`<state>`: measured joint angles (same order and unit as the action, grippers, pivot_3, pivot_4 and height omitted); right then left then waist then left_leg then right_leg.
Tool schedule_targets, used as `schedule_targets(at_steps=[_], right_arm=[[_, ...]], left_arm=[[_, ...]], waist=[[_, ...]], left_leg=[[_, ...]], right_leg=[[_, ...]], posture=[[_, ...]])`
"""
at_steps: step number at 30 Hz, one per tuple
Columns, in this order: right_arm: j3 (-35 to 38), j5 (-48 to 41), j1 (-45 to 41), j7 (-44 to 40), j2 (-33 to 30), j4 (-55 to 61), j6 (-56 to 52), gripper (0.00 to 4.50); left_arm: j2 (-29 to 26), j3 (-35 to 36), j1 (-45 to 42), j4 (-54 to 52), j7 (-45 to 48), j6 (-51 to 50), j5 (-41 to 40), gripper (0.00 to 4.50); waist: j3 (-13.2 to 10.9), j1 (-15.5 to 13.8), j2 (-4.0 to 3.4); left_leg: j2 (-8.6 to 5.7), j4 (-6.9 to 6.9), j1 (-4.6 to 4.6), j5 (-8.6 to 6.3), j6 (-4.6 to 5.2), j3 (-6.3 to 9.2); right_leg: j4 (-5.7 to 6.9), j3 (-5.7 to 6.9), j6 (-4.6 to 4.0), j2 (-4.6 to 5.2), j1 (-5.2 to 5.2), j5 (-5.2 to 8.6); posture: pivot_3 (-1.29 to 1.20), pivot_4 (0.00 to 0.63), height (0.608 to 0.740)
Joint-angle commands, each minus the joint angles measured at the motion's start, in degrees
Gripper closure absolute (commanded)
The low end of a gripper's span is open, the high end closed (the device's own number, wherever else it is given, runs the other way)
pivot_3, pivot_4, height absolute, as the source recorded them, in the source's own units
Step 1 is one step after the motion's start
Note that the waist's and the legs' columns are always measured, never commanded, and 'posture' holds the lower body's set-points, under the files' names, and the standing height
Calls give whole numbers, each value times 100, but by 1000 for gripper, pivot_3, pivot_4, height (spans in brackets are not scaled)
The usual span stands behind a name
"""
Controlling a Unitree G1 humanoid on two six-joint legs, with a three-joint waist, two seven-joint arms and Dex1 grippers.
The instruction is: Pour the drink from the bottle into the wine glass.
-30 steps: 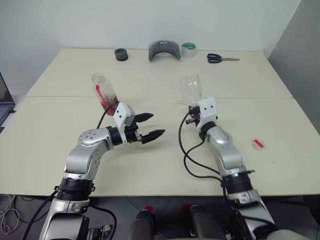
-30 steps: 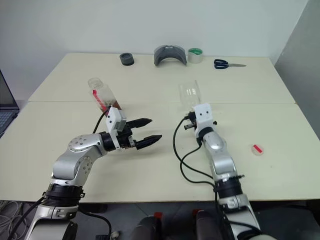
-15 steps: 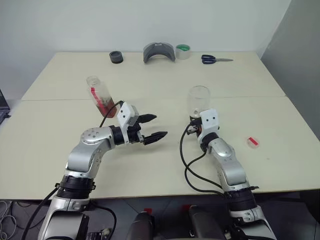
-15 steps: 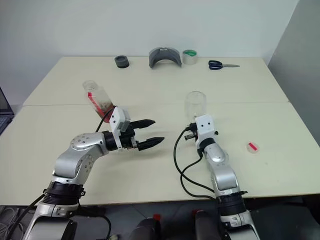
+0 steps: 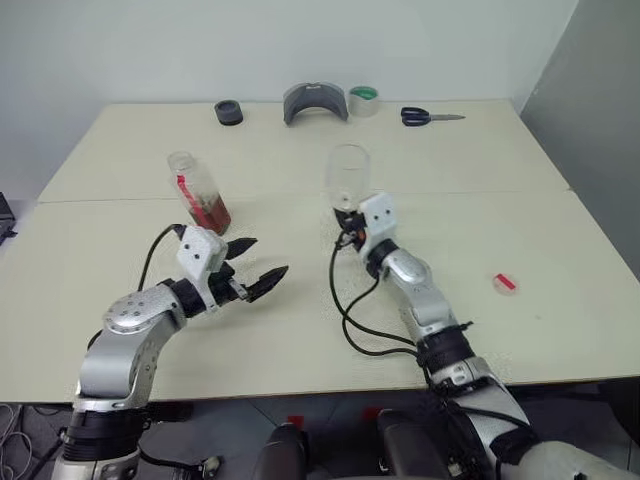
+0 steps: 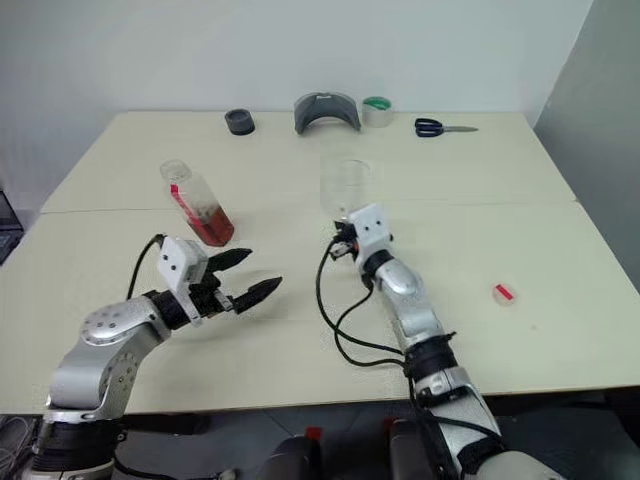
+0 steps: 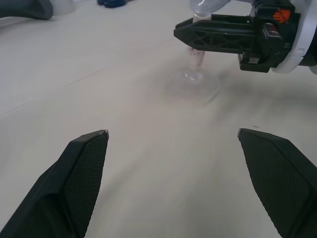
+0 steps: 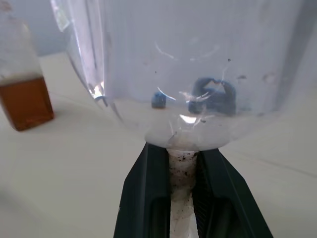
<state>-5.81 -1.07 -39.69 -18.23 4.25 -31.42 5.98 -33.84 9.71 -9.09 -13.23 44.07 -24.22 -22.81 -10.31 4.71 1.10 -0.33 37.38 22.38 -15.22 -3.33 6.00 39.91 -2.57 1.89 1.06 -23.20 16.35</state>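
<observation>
- Jaws of the left gripper (image 5: 258,268) stand wide apart and hold nothing, above the table (image 5: 560,240).
- Right gripper (image 8: 181,171) is clamped on the stem of the wine glass (image 5: 346,177), whose empty bowl stands upright near the table's middle.
- Bottle (image 5: 199,191) stands uncapped, just beyond the left gripper, tea-coloured drink (image 5: 211,214) filling its lower part.
- Red cap (image 5: 505,284) lies well apart, to the right.
</observation>
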Motion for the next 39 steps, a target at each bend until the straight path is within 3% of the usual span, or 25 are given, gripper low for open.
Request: schedule_targets(at_steps=[1,10,21,30,39], right_arm=[[40,-80,-365,-163,88,-620,534,4222],[128,-116,-680,-421,84,-1588,855,4222],[162,-120,-556,-511,108,-1644,1029,4222],[198,-156,-528,-579,73,-1554,980,4222],[198,-212,-475,-644,89,-1425,912,1139]], left_arm=[[-132,299,127,-316,-100,-9,-113,0],[-306,658,311,-370,-66,74,-226,0],[-754,745,104,-774,185,-192,-709,0],[-818,513,-278,-788,95,-400,-682,0],[-839,381,-299,-955,93,-454,-652,0]], waist=[[0,-6,0],[-1,1,-1],[-1,3,-1],[-1,3,-1],[-1,2,-1]], left_leg=[[0,0,0,0,0,0],[0,-12,-4,1,-2,-1],[1,-28,-13,3,-5,-2],[0,-33,-16,4,-7,-4],[1,-35,-19,4,-7,-6]], right_leg=[[0,0,0,1,0,0],[-3,0,-1,2,0,0],[-3,0,-2,1,0,0],[-3,0,-3,0,0,1],[-3,-2,-4,0,0,1]], posture=[[0,150,740],[0,150,740],[0,150,740],[0,150,740],[0,150,740]])
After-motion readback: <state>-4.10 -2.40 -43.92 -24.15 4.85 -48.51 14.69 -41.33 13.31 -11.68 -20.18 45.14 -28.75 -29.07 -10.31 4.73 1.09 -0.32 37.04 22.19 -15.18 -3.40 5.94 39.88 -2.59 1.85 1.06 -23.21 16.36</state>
